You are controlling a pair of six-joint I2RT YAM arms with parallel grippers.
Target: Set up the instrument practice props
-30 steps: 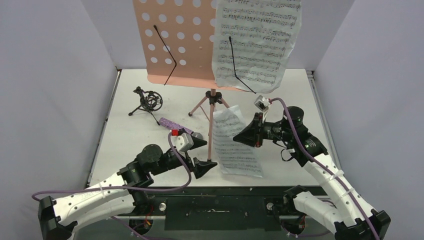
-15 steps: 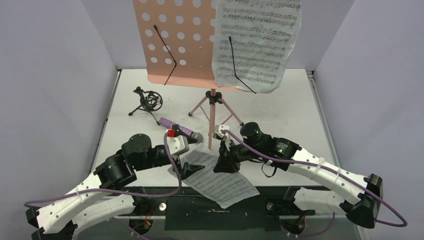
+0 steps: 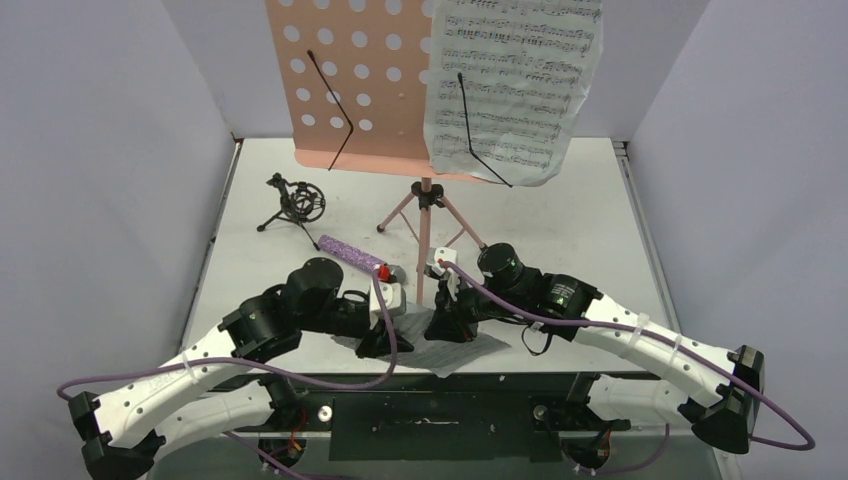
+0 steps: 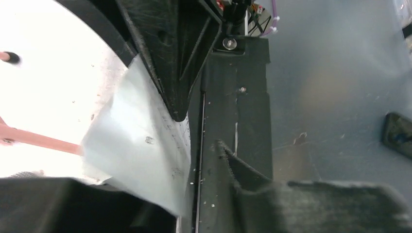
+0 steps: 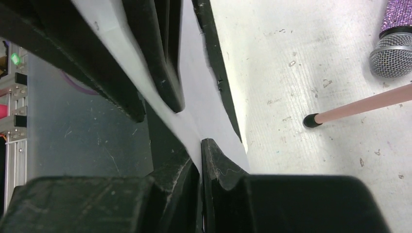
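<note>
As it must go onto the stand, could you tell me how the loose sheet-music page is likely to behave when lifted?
Probably floppy: the page curls in the left wrist view. Likely very light, being one thin sheet. It may crease, as the right gripper pinches one small spot.

The desk is white, matt, scuffed and speckled. The loose sheet is thin white paper, smooth with a faint sheen. The microphone has a purple glitter body and a grey metal mesh head. The stand's leg looks like smooth pink painted tube with a black cap; its holed panel is matt pink. The left tool and right tool are black, matt, grainy plastic.
</note>
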